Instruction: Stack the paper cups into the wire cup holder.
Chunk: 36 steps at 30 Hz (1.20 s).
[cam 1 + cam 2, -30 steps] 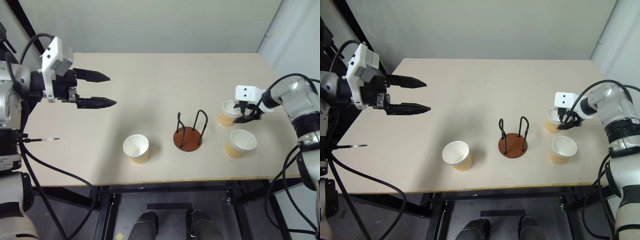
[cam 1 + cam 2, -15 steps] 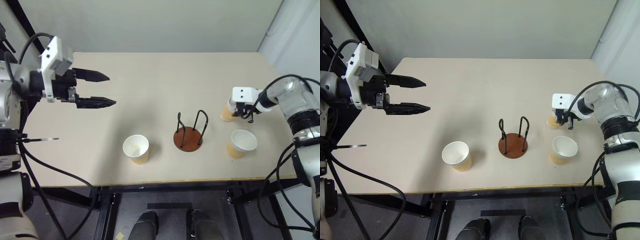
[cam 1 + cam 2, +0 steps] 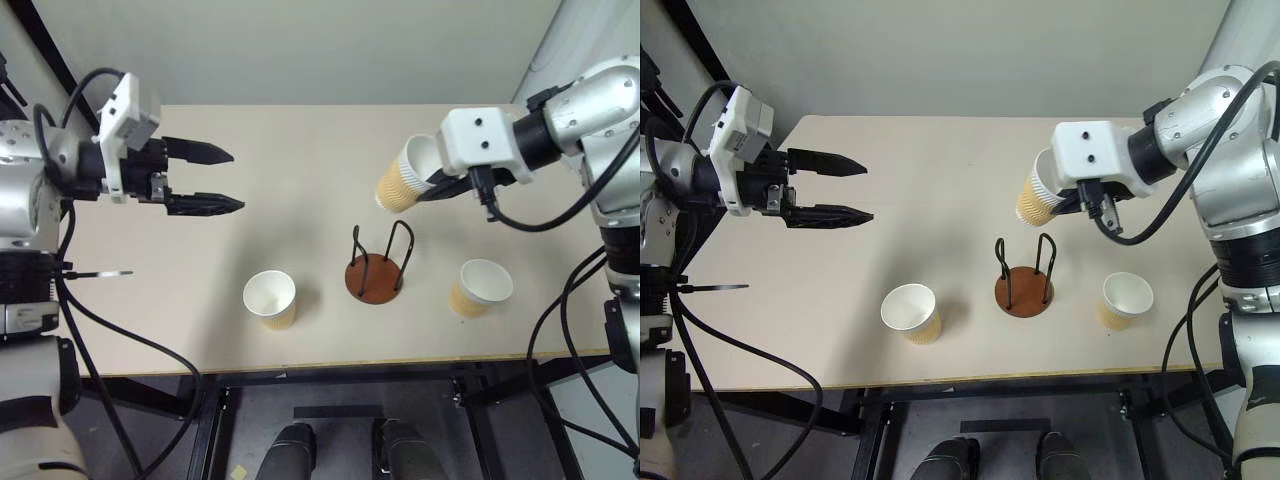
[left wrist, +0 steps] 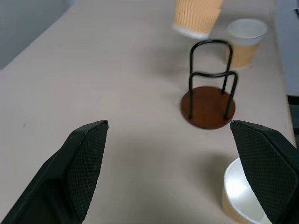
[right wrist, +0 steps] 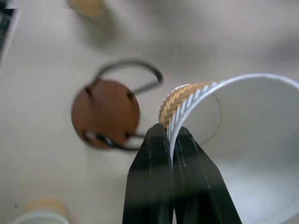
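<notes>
My right gripper (image 5: 170,136) is shut on the rim of a tan paper cup (image 3: 402,178), pinching its wall. The cup hangs tilted in the air, just above and behind the wire cup holder (image 3: 378,272), apart from its black loops. The holder's reddish-brown base stands near the middle of the table. A second paper cup (image 3: 270,298) stands upright to the holder's left and a third paper cup (image 3: 481,286) to its right, both open side up. My left gripper (image 3: 236,180) hovers open over the table's left part, pointing toward the middle with nothing between its fingers.
The beige table (image 3: 300,140) ends in a front edge close below the two standing cups. A pale wall runs along its far side. Black cables hang from both arms beside the table's left and right ends.
My right gripper shut on the rim of the far right cup, then lifted it up and to the left, over toward the holder. The left gripper has stayed about where it was.
</notes>
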Tool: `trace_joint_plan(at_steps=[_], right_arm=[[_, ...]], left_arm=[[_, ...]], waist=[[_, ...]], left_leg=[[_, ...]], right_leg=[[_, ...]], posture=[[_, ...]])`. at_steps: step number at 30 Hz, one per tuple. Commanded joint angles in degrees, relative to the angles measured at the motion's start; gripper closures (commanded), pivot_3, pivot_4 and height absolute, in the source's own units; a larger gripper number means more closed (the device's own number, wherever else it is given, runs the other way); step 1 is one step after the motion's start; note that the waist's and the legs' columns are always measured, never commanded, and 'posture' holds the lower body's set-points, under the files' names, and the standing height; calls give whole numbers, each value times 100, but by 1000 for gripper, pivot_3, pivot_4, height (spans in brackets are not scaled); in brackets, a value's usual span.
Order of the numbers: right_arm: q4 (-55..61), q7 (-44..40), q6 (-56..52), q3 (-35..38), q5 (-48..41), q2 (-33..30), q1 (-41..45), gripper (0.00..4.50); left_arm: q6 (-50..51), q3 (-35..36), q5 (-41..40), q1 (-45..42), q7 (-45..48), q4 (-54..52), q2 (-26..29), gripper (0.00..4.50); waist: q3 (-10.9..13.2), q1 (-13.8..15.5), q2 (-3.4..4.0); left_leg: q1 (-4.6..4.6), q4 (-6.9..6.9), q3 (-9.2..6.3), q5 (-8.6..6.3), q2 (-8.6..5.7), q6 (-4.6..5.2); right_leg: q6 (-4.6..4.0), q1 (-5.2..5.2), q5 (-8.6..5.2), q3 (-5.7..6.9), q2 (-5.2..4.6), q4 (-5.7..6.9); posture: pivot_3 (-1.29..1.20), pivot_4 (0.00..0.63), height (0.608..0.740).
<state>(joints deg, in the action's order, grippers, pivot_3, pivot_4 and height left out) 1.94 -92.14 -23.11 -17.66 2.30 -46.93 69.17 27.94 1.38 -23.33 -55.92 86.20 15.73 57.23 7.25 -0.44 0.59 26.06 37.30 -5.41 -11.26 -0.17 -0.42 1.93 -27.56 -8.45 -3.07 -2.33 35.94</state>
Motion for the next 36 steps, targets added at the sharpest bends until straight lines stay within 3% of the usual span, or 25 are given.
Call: trace_joint_plan(at_steps=[1, 17, 26, 31, 36], right_arm=[[174, -3, 71, -155, 4, 29, 44, 4464], [-70, -36, 955, -649, 305, -142, -386, 4464], [-69, 42, 1088, -882, 470, 139, -416, 4464], [-169, 153, 1005, -872, 551, 434, -310, 3305], [-326, 396, 878, -757, 590, 683, -185, 1528]], left_arm=[[106, 50, -215, -175, 165, -551, 56, 0], [275, 132, -282, -156, 14, -821, 114, 0], [222, 121, -257, -172, -25, -761, 121, 0], [224, 128, -260, -136, -60, -785, 124, 0], [271, 180, -304, -89, -104, -847, 135, 0]], waist=[[0, -2, 0], [0, -3, 0], [0, -8, 0], [0, -12, 0], [0, -13, 0]], left_leg=[[-2, 2, 0, 0, 0, 0], [-3, 23, 0, 12, 1, 7], [-3, 36, 0, 12, 0, 8], [-2, 41, 0, 11, 0, 8], [-1, 43, 0, 11, 0, 8]], right_leg=[[0, 2, 0, 0, 0, 0], [3, 8, 2, -2, 1, 14], [4, 12, 3, -2, 1, 17], [4, 12, 4, -2, 1, 19], [4, 12, 4, -2, 1, 19]], posture=[[0, 150, 740], [0, 150, 740], [0, 150, 740], [0, 150, 740], [0, 150, 740]])
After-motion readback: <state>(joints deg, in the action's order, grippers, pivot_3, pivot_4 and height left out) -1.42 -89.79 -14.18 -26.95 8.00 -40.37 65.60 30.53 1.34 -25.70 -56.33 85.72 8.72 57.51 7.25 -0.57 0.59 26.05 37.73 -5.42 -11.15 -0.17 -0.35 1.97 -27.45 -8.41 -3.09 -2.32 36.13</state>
